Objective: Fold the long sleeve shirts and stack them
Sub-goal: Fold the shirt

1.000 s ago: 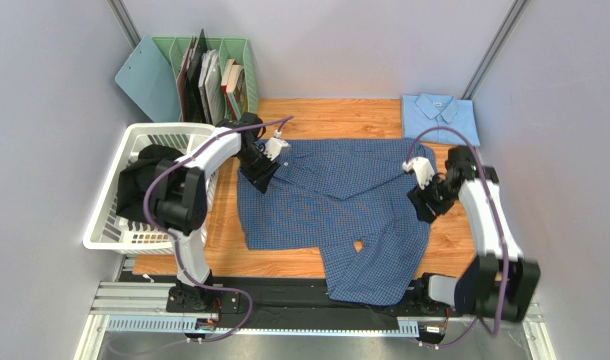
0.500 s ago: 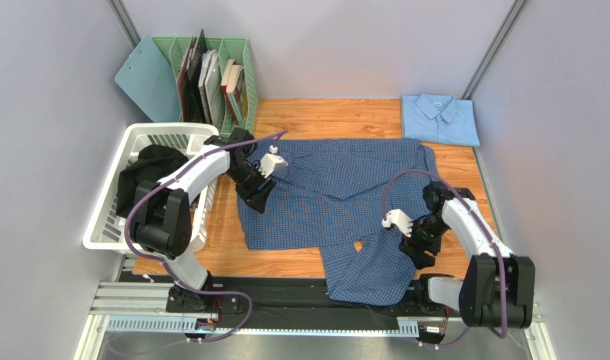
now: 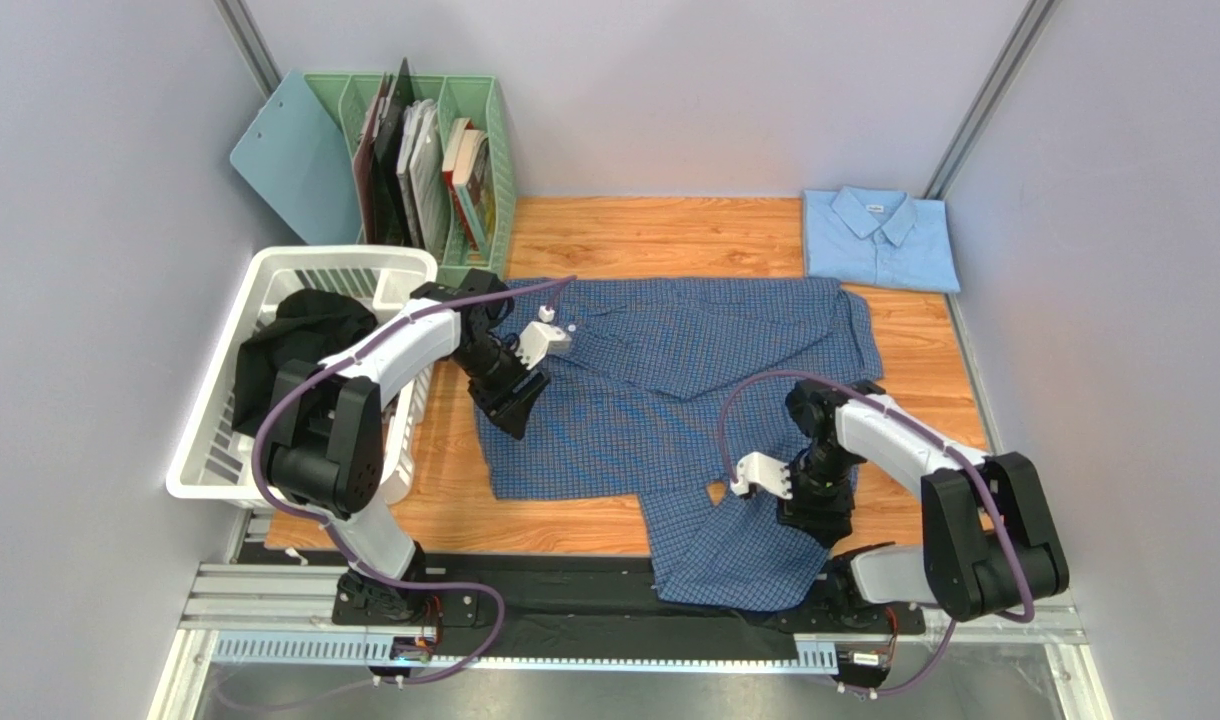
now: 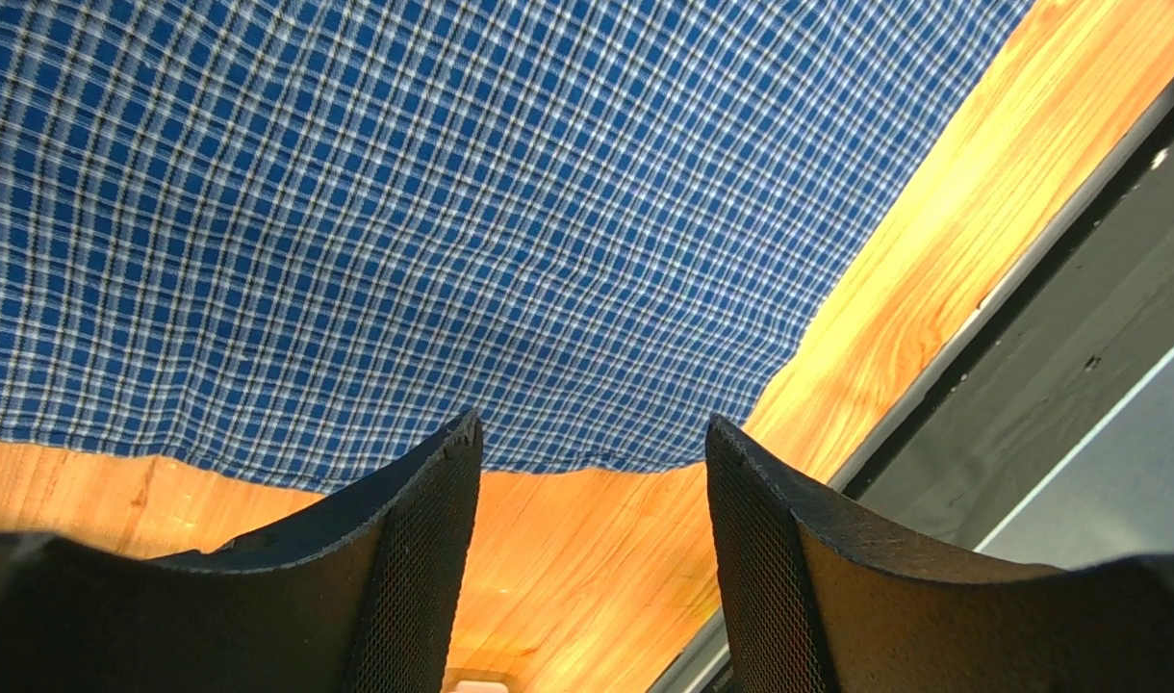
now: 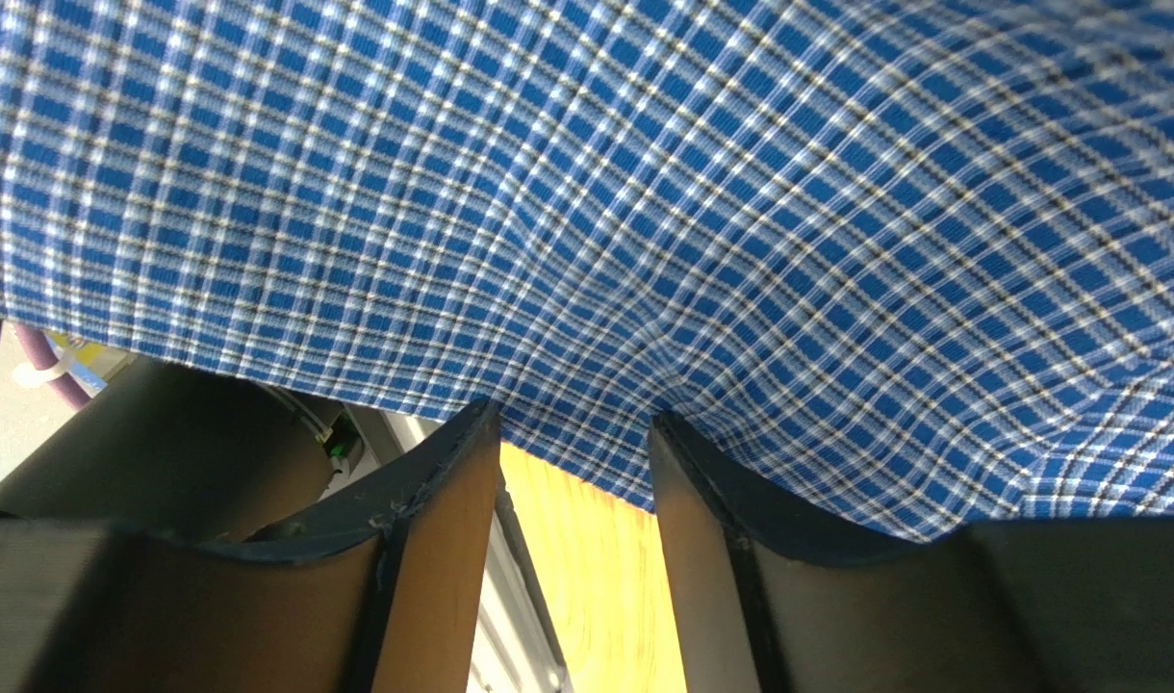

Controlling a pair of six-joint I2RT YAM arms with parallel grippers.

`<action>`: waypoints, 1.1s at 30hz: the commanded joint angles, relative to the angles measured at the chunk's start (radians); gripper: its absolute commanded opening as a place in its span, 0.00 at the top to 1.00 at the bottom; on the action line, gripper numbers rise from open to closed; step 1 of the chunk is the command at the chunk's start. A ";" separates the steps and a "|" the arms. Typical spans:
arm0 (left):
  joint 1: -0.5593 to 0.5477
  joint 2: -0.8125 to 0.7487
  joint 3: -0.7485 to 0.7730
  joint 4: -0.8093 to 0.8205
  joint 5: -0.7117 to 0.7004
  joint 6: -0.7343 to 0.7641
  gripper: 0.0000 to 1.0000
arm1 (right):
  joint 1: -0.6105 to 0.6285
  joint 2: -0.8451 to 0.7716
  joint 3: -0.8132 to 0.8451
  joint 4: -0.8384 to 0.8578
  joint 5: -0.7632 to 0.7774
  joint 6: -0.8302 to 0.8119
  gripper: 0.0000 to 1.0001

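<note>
We are flattening the checked shirt (image 3: 676, 375) for folding. The left gripper (image 4: 593, 433) and right gripper (image 5: 576, 419) are both gaping open, the right likely needing to pinch the cloth edge.

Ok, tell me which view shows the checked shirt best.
The top external view: it shows nearly the whole checked shirt spread on the table, its lower part reaching the near edge. Both wrist views show only a close patch of its check fabric and a bit of its edge.

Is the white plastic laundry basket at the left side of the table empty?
No, a black crumpled garment lies inside the white plastic laundry basket.
</note>
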 commanded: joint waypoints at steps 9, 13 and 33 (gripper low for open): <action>0.042 -0.058 -0.002 0.047 -0.040 0.052 0.35 | 0.120 0.075 -0.046 0.302 0.167 0.199 0.92; 0.050 -0.081 -0.020 0.030 -0.016 0.092 0.37 | 0.118 0.007 -0.011 0.243 0.139 0.242 1.00; -0.003 -0.249 -0.238 -0.006 -0.037 0.336 0.33 | 0.142 -0.339 -0.067 0.005 0.102 -0.052 0.42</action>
